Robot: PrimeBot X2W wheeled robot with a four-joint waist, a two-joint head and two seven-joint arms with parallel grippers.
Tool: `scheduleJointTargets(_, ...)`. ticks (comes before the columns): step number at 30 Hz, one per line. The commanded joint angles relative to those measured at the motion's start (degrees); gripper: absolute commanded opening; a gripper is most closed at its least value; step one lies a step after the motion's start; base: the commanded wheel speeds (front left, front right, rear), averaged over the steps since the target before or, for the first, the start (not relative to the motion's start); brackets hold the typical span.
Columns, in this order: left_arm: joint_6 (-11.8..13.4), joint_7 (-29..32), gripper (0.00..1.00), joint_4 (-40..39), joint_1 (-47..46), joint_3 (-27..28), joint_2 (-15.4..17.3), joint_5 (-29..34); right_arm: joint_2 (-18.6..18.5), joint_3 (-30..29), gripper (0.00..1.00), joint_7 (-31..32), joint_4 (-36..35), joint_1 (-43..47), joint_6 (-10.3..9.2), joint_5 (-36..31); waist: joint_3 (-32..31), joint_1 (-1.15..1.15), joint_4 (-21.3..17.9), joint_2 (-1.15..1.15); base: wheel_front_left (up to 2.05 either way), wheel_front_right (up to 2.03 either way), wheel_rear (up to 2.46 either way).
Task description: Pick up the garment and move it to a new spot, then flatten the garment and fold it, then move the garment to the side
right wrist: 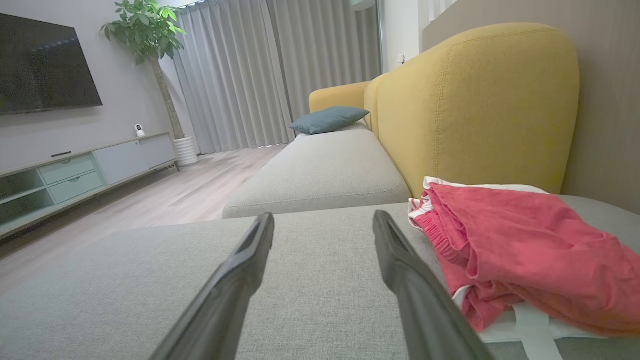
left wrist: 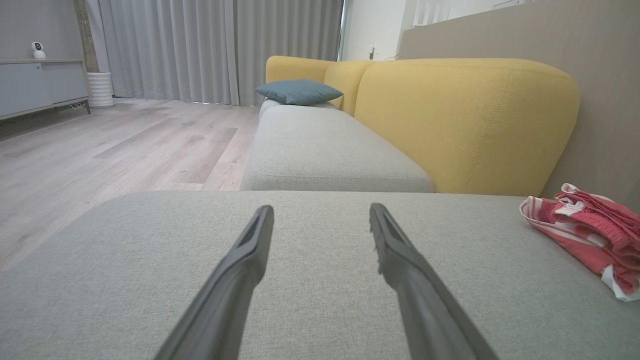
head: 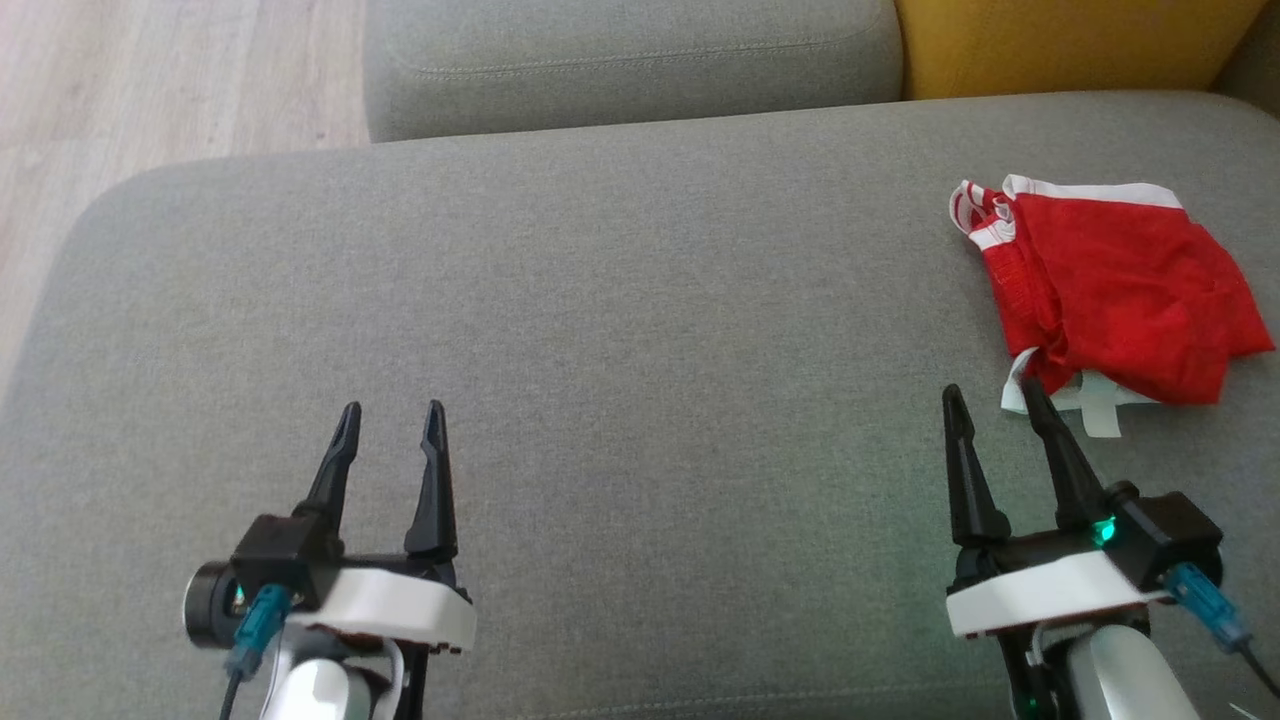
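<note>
L pincer (head: 392,408) & R pincer (head: 990,390) wide open, empty; garment (head: 1120,290) beside R.

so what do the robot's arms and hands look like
The left hand and right hand match: two long, tapered black fingers on a black block, a white collar beneath, then a pale silvery forearm. A teal plug with a dark cable sits on each outer side. The right one shows a green light.
</note>
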Motion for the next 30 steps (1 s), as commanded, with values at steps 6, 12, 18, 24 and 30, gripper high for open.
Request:
scheduleJointTargets(6,-0.40,-0.34,1.00,-2.45,-1.23,2.33,0.28,-0.35,-0.03,1.67,1.00,-0.62,-1.72,-1.20,0.19,0.30,0.23,0.00,-0.19,0.00,0.00,0.00,0.00)
scheduleJointTargets(12,-1.26,-0.34,1.00,-3.76,-1.08,3.18,0.28,-0.95,-0.03,2.12,1.00,-0.62,-1.66,-1.19,0.19,0.84,0.30,0.00,-0.19,0.00,0.00,0.00,0.00)
scheduleJointTargets(18,-2.20,-0.34,1.00,-5.11,-0.70,3.77,0.28,-1.30,-0.03,2.29,1.00,-0.62,-1.26,-0.97,0.19,1.07,0.22,0.00,0.02,0.00,0.00,0.00,0.00)
scheduleJointTargets(24,-2.02,0.00,0.00,-3.88,1.37,2.21,0.01,-2.88,0.00,1.25,0.00,0.00,0.43,0.01,0.00,1.07,0.17,0.00,0.12,0.00,0.00,0.00,0.00)
scheduleJointTargets(30,-2.12,0.25,0.00,-1.21,2.43,2.14,-0.03,-4.64,-0.03,1.50,0.00,0.35,3.14,0.73,0.00,2.83,0.16,0.00,0.16,0.00,0.00,0.00,0.00)
